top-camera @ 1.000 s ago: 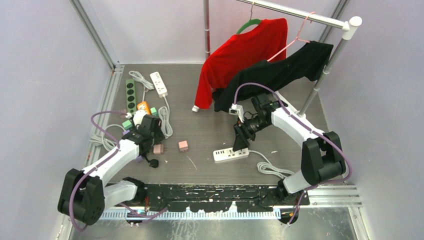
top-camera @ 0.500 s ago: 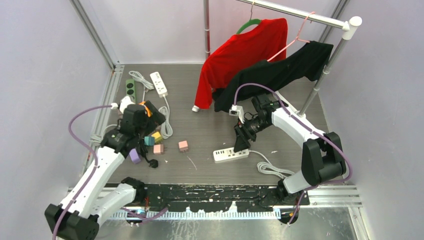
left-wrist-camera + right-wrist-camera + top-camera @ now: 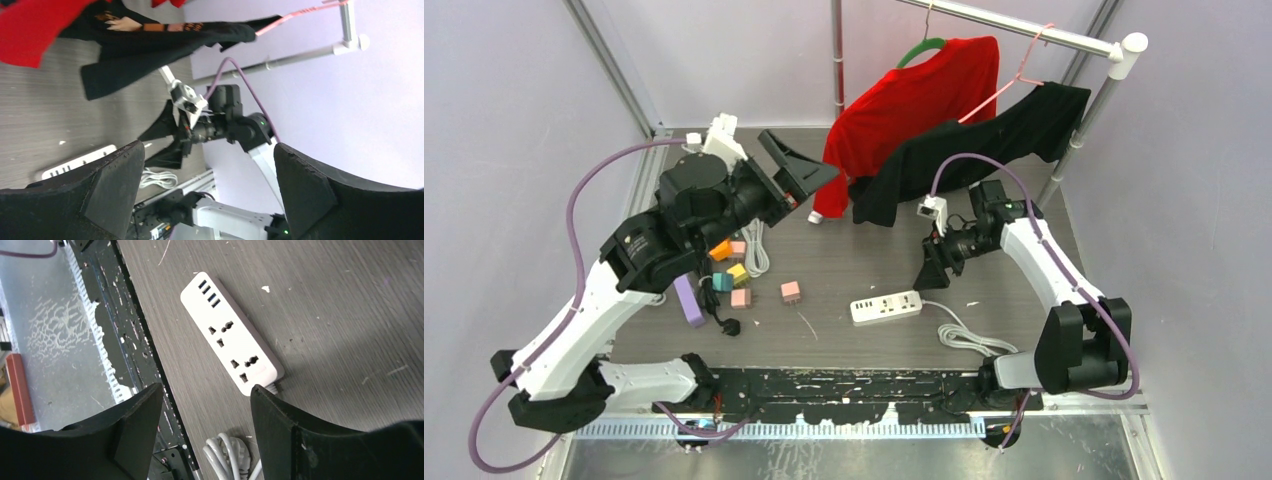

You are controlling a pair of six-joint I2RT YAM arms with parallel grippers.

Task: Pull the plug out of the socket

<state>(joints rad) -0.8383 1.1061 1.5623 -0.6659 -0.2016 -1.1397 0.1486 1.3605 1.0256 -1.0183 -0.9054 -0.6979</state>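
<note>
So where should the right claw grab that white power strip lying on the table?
Probably across the narrow width of the white power strip, around its middle, coming straight down from above. It lies flat, sockets up, with straight parallel long sides the right claw could pinch. Avoid the end where the cable leaves.

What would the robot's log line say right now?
left fingers: open, empty, raised | right fingers: open, empty, near white power strip | sockets: no plug

White socket strip (image 3: 886, 307): flat on tabletop, face up, USB ports and both outlets empty, cord coiled to its right, right of pink cube (image 3: 791, 291). Black plug (image 3: 732, 326): unplugged, lying left of cube.
</note>
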